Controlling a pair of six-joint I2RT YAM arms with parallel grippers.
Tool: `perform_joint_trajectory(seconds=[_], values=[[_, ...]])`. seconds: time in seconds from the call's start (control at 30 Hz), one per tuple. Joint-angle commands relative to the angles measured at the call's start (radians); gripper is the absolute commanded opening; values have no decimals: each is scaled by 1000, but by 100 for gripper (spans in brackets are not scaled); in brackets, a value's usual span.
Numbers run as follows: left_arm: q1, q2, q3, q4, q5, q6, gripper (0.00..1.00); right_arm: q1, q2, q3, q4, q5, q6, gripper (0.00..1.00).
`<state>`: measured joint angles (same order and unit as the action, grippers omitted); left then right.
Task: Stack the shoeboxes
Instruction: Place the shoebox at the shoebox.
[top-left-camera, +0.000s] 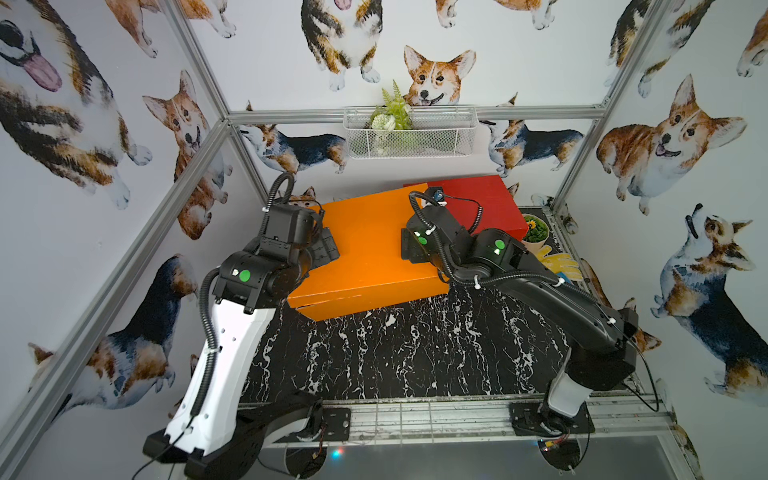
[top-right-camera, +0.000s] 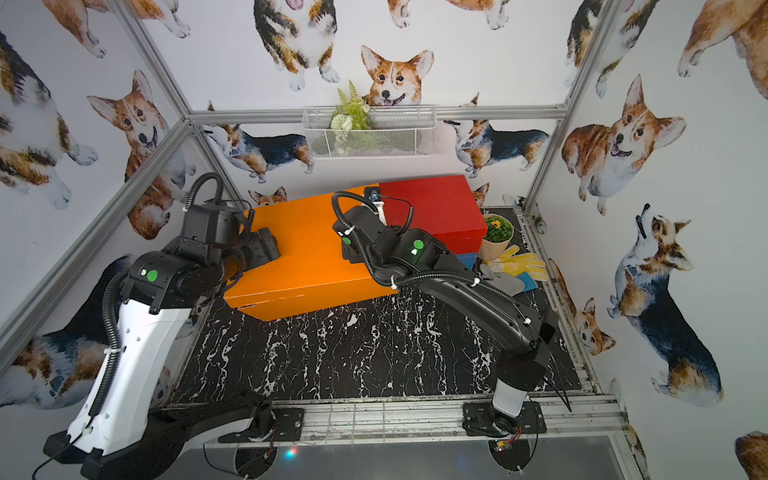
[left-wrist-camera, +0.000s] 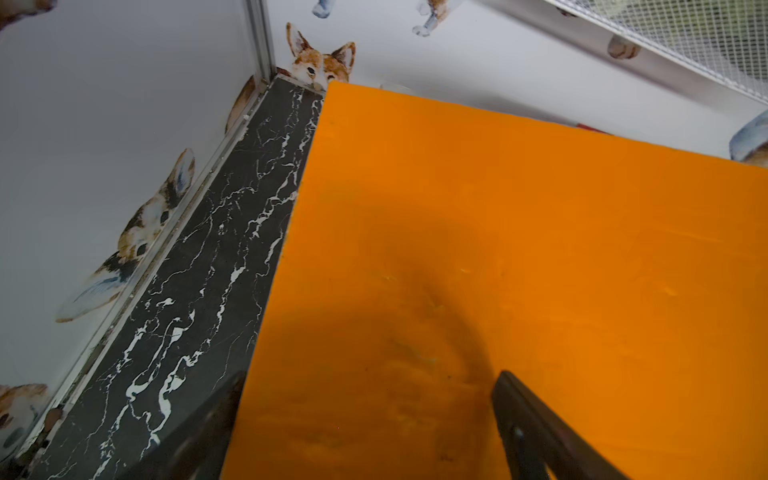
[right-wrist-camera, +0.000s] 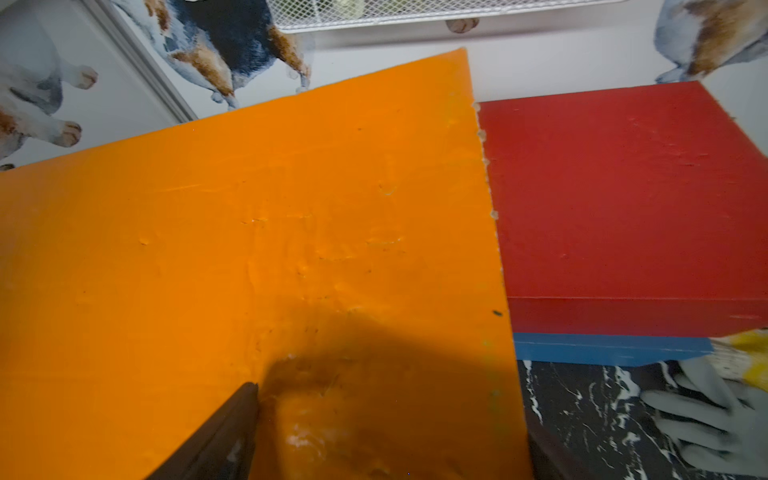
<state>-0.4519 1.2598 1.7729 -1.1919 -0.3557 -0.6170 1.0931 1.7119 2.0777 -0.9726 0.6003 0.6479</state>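
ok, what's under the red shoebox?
The blue shoebox: only a strip of its side shows below the red shoebox. Its lid is covered; the orange shoebox hides one end.

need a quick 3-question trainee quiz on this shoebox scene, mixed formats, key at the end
1. Multiple choice: the red box sits on a box of which colour? A) orange B) blue C) green
2. True or false: the left gripper is at the red box.
3. Fill in: beside the plant pot lie work ___.
Key: 1 B, the blue box. 2 False: it straddles an edge of the orange box, as does the right gripper. 3 gloves.
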Motion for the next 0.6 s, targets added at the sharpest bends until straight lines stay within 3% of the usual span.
perform_joint_trajectory(seconds=[0.0, 0.2, 0.43, 0.57], values=[[-123, 111, 107, 330, 357, -168, 92, -4, -22, -27, 284, -370, -14, 83], [-251, 388, 405, 333, 333, -157, 91, -110, -108, -50, 237, -366, -36, 83], [-305, 737, 797, 329, 397, -159, 92, -333, -183, -114, 203, -463, -35, 83], [-313, 835, 873, 379, 412, -165, 93, -460, -224, -157, 206, -542, -30, 83]])
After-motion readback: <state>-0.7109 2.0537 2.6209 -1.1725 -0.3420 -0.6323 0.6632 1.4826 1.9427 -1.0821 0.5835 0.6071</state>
